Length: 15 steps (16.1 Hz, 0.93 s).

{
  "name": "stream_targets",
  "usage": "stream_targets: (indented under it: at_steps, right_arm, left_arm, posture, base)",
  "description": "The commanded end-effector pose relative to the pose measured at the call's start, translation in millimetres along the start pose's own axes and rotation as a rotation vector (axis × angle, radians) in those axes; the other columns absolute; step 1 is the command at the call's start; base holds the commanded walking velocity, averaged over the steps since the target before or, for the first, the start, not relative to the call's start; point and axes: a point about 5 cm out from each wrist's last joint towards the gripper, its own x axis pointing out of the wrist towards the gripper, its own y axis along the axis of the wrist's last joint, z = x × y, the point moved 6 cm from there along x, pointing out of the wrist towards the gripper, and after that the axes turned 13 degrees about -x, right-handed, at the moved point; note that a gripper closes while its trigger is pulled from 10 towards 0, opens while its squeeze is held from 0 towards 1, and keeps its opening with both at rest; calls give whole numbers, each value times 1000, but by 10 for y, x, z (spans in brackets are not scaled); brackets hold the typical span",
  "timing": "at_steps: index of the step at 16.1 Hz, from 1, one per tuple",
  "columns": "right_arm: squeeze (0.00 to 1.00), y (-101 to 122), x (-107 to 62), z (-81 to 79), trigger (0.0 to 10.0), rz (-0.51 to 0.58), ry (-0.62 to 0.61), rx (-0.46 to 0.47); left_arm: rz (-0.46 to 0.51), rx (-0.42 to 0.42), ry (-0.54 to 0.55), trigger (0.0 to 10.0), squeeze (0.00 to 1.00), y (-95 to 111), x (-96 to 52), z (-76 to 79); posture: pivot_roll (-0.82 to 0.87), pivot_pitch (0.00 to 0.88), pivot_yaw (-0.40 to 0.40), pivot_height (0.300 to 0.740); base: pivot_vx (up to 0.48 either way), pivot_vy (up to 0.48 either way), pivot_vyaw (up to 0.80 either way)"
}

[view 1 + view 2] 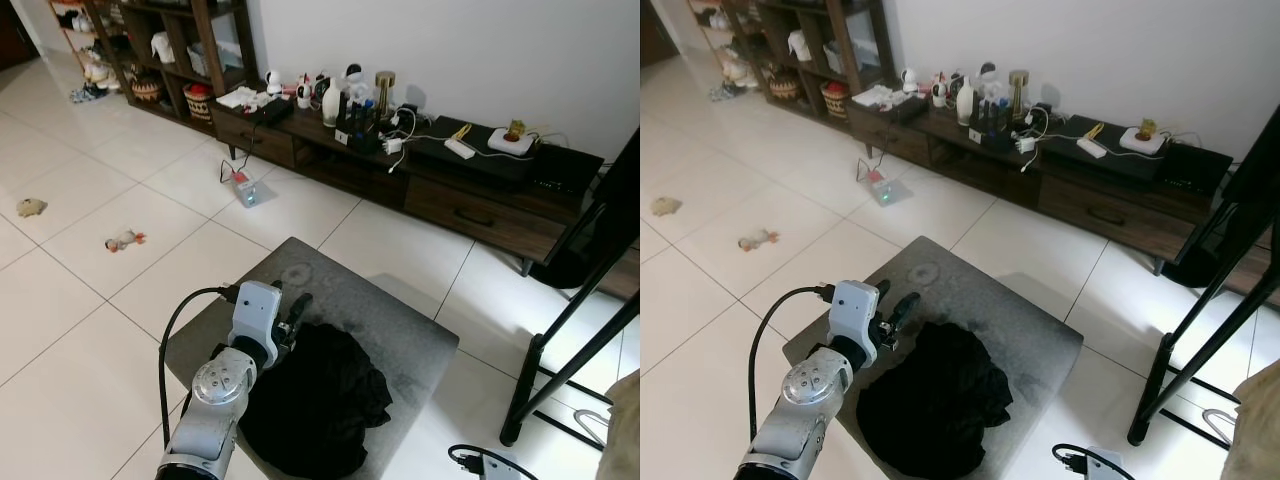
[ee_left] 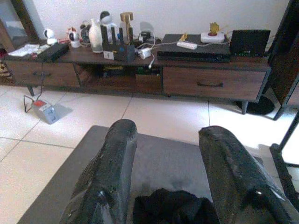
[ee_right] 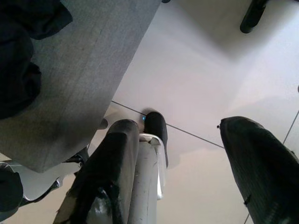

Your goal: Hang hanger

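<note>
Reaching for the garment, nothing gripped yet

Left gripper (image 2: pixel 161 186), fingers spread wide, hovers with the black garment (image 1: pixel 315 400) well below and to one side of its tips on the grey ottoman (image 1: pixel 400 330); beyond stands the black rack (image 1: pixel 570 340). White hanger discernible near the rack's base. Next: descend, close. Right gripper (image 3: pixel 180 172), spread wide, hangs above floor.
</note>
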Motion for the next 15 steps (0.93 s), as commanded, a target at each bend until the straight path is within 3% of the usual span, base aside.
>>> stream_targets:
  at_steps: [1,15]
  right_arm:
    - [0,-42,-5,-11,10000,-6,-4,25]
    - [0,-17,-3,-31,10000,5,10,15]
  left_arm:
    - [-5,-5,6,10000,0,-46,-19,-49]
    - [4,-18,-8,10000,0,-42,26,-39]
  posture:
    - [-90,144,23,735]
    - [-88,143,24,685]
  base:
    - [0,0,0]
    - [0,0,0]
